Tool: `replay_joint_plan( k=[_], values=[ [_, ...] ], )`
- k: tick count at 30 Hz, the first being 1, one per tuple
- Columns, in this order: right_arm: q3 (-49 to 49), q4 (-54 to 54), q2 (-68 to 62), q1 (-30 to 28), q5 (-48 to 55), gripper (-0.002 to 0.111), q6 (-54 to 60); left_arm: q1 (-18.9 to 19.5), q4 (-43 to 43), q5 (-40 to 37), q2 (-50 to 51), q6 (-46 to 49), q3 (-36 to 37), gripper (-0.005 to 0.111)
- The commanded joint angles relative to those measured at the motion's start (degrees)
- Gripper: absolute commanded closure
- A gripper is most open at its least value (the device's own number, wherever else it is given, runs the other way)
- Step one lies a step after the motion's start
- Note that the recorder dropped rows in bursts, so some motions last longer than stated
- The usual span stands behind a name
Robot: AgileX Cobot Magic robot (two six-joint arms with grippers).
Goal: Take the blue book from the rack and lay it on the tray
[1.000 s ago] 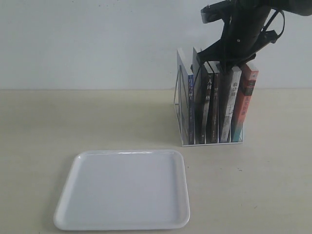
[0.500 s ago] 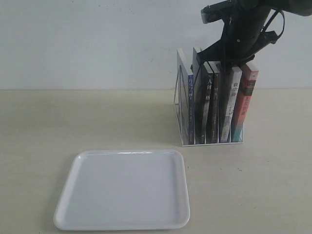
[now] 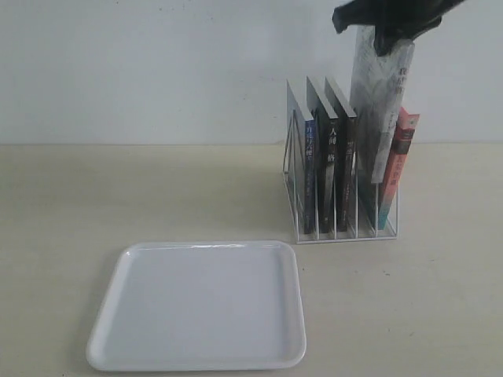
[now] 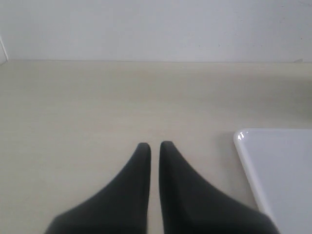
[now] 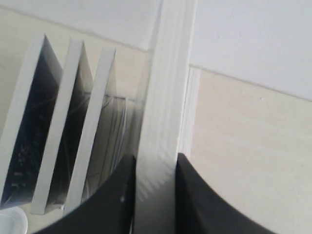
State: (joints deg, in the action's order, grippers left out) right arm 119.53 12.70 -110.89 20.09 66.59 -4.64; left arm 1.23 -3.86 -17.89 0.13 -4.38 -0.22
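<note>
The white wire rack stands at the back right with several upright books. The blue book, with its narrow blue spine, is in the leftmost slot, and two black-spined books lean beside it. My right gripper is above the rack, shut on the top of a grey-white book whose lower end hangs between the dividers. In the right wrist view that book's pale page edge is pinched in my right gripper. The empty tray lies front left. My left gripper is shut and holds nothing, near the tray's corner.
A red-orange book stands in the rightmost slot, just behind the raised book. A pale wall runs along the back of the beige table.
My right gripper has risen and pulled the grey-white book up out of its slot. The black-spined books now stand more upright.
</note>
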Motion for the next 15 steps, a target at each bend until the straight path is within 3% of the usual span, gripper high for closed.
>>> replay_joint_plan(
  k=[1,15],
  values=[
    [1.15,1.09,1.0,-0.14,-0.69,0.108,0.54,-0.46,-0.12,0.35,-0.13,0.12,0.22,0.101],
    [1.15,0.77,0.43,-0.14,-1.32,0.108,0.54,-0.46,-0.12,0.35,-0.13,0.12,0.22,0.101]
  ],
)
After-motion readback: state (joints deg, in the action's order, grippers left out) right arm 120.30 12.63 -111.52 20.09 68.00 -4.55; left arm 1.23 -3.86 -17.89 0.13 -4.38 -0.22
